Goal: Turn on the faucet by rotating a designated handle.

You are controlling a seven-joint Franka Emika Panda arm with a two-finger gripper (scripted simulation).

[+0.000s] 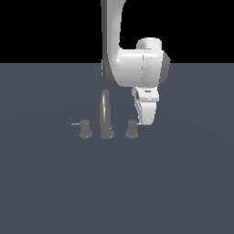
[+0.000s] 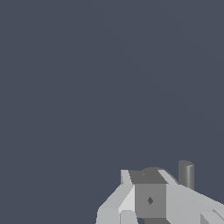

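The faucet (image 1: pixel 106 114) stands mid-table (image 1: pixel 55 192); the designated handle (image 1: pixel 132 129) is its post at the exterior view's right, just beside the lowered pincer (image 1: pixel 145 119). It looks rigid, smooth metal (likely slippery), best pushed at its thin side rod. I cannot tell whether the pincer is apart or together

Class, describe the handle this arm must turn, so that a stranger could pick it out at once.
Find the tall arched spout mid-floor. Two stubby grey posts flank it; take the designated handle on the exterior view's right, beside the white gripper. The twin post has a rod pointing left.
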